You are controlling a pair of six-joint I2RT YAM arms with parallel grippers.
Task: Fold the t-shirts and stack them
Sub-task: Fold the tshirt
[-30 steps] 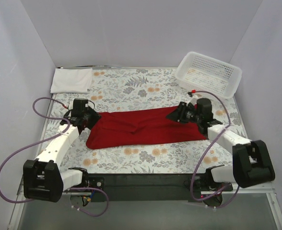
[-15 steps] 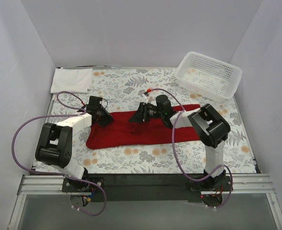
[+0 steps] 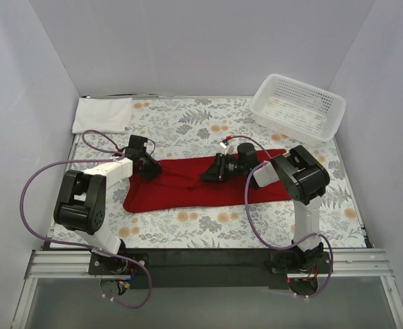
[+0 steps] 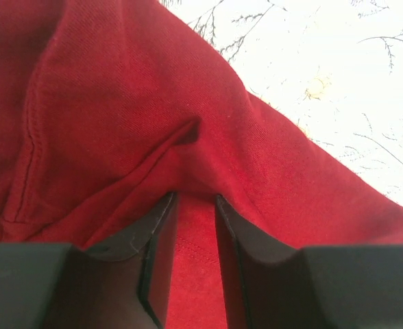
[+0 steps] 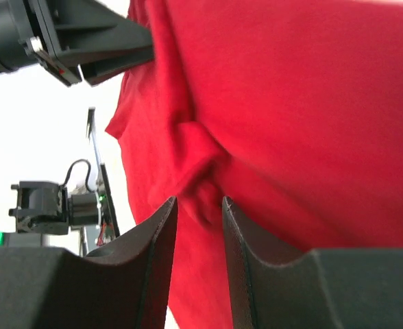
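The deep red t-shirt (image 3: 188, 188) lies spread flat across the middle of the floral table. My left gripper (image 3: 150, 168) is at its upper left corner. In the left wrist view the jaws (image 4: 194, 199) stand nearly closed, with a puckered ridge of red cloth (image 4: 119, 103) at their tips. My right gripper (image 3: 213, 171) is over the shirt's upper middle. In the right wrist view its jaws (image 5: 199, 202) stand part open over the red cloth (image 5: 311, 103). The white t-shirt (image 3: 102, 114) lies as a folded rectangle at the back left corner.
A white plastic mesh basket (image 3: 297, 106) stands at the back right corner. Grey walls close in the table on three sides. Purple cables loop beside both arms. The floral table (image 3: 201, 123) shows behind and in front of the red shirt.
My right gripper has moved left from the red shirt's right end to its upper middle. My left gripper has shifted a little right onto the shirt's upper left corner.
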